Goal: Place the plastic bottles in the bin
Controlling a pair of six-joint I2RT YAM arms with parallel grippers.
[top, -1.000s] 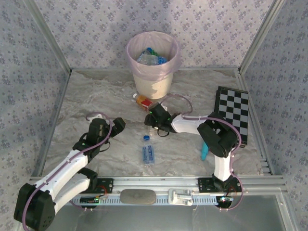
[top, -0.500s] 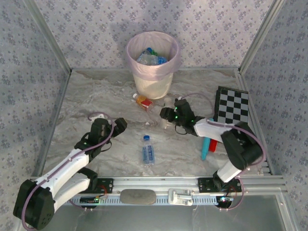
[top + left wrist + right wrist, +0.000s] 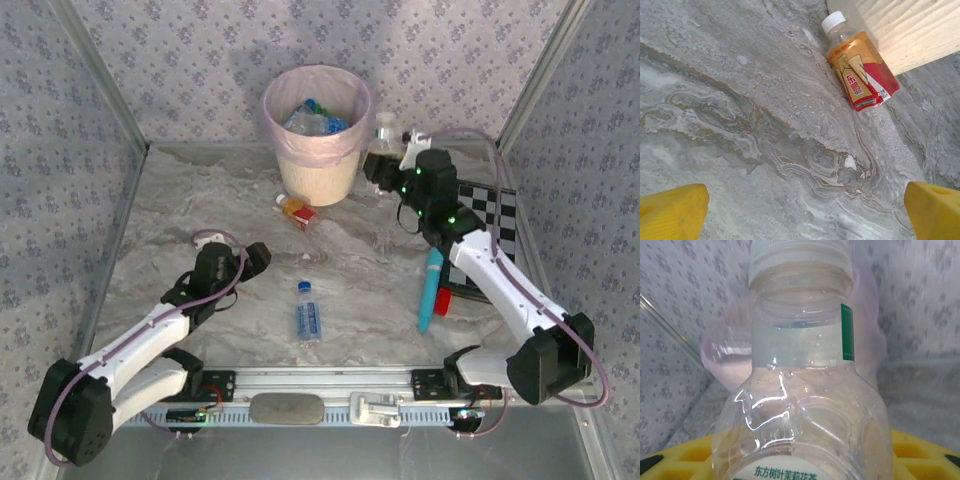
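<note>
Clear bottle is clamped in the right end effector, just beside the bin.

Light: bright, soft and white from above; the marbled table is evenly lit in the top view.
Shadows: faint and short. The front of the bin is plain cream; darker shade lies by its base beside the orange-labelled bottle in the left wrist view.
Glare: sharp white glints curl on the clear bottle in the right wrist view.
Focus: tabletop veins are crisp in the left wrist view; the left gripper shows yellow fingertips gone soft at the bottom corners.
Blur: the wallpaper and pink liner behind the clear bottle are smeared.
Colour: warm cast at the left wrist, cooler lilac at the right.
</note>
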